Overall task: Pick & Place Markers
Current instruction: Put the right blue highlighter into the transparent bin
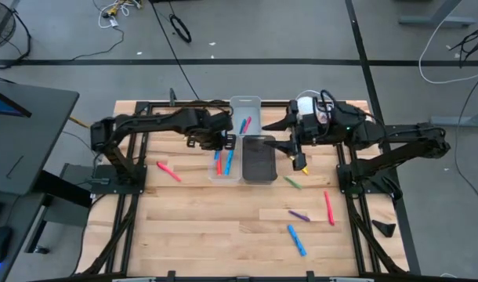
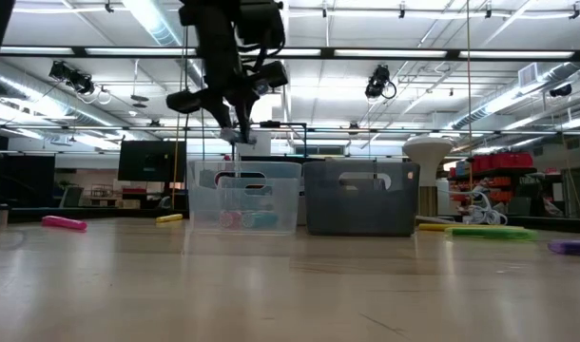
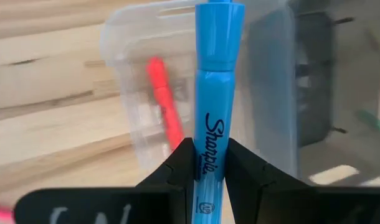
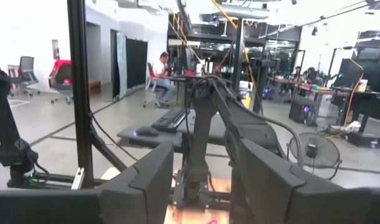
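My left gripper [image 3: 209, 168] is shut on a blue marker [image 3: 216, 81] and hangs over the clear bin [image 1: 227, 174], seen from the side in the low view [image 2: 237, 131]. A red marker [image 3: 165, 99] lies inside that bin. Beside it stands a dark bin [image 1: 258, 159]. Loose markers lie on the wood: red [image 1: 168, 171], green [image 1: 292, 182], purple [image 1: 298, 215], red [image 1: 329, 207] and blue [image 1: 296, 240]. My right gripper [image 4: 202, 180] is raised above the dark bin's far end, pointing level toward the left arm, open with nothing between its fingers. My left gripper pinches the blue marker's barrel [image 3: 207, 163] between its two fingers, at the printed part near one end. The marker lies across the fingers and sticks out to the side of them. The fingers point steeply down. The marker is lifted clear above the clear bin.
The two bins stand side by side mid-table [image 2: 244, 195], [image 2: 361, 198]. More markers lie in a third bin behind them [image 1: 245, 124]. Black frame rails [image 1: 129, 211] run along both table sides. Bare wood lies near the front edge.
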